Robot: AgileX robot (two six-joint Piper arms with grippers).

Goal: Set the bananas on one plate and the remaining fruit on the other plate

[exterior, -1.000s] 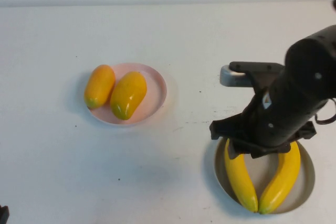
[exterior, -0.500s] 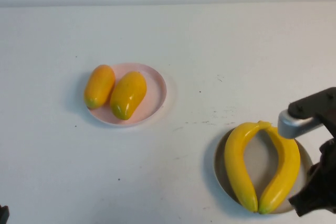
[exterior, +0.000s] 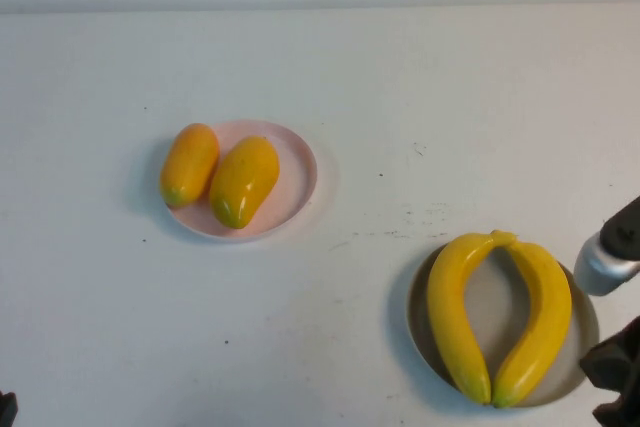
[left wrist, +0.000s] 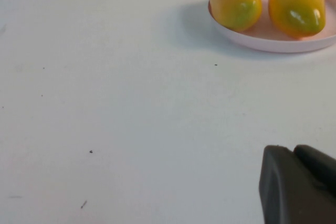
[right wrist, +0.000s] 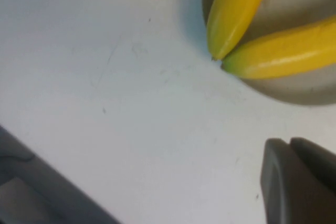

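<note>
Two yellow bananas (exterior: 498,317) lie tip to tip on the grey plate (exterior: 590,332) at the front right. They also show in the right wrist view, as bananas (right wrist: 247,30) on the grey plate (right wrist: 310,90). Two plump orange-yellow fruits (exterior: 220,175) rest on the pink plate (exterior: 298,175) at centre left; the left wrist view shows the same fruits (left wrist: 268,1) on the pink plate (left wrist: 273,40). My right gripper (right wrist: 291,150) is shut and empty, drawn back near the table's front right corner. My left gripper (left wrist: 291,153) is shut and empty above bare table, on my side of the pink plate.
The white table (exterior: 400,97) runs back to a pale wall. Part of my right arm (exterior: 615,347) shows at the right edge. A sliver of my left arm (exterior: 6,409) shows in the bottom left corner. A grey table edge (right wrist: 47,187) appears in the right wrist view.
My right arm has pulled back from over the grey plate towards the front right corner, uncovering both bananas. Its gripper has closed. The left arm has not moved.
</note>
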